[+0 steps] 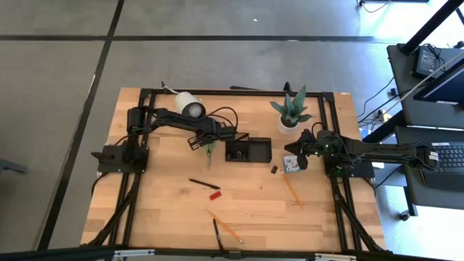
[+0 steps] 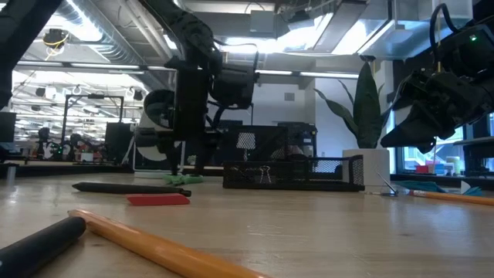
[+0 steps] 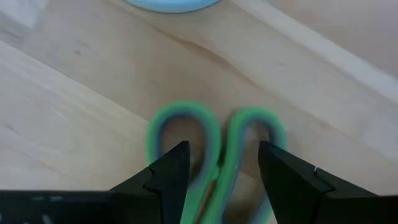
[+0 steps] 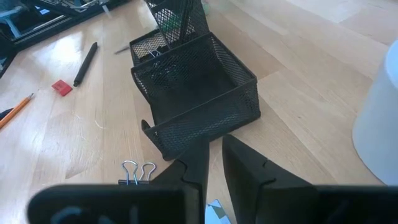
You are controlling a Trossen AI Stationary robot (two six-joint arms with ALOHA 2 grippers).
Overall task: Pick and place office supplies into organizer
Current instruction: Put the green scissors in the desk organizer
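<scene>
Scissors [image 3: 214, 155] lie on wooden table [image 1: 254, 210], left gripper [image 3: 217, 171] astride.

The table held two orange pencils [image 1: 225, 227] [image 1: 292, 188], two black pens [image 1: 204, 184] [image 1: 217, 235] and one red eraser [image 1: 214, 195]. There was one pair of green scissors [image 1: 209, 150], two binder clips [image 1: 275, 170], one blue pad [image 1: 291, 163] and one black organizer [image 1: 248, 150].

Grey concrete floor [image 1: 217, 65] around the wooden table [image 1: 167, 210]; ceiling strip lights [image 2: 85, 15] overhead
</scene>
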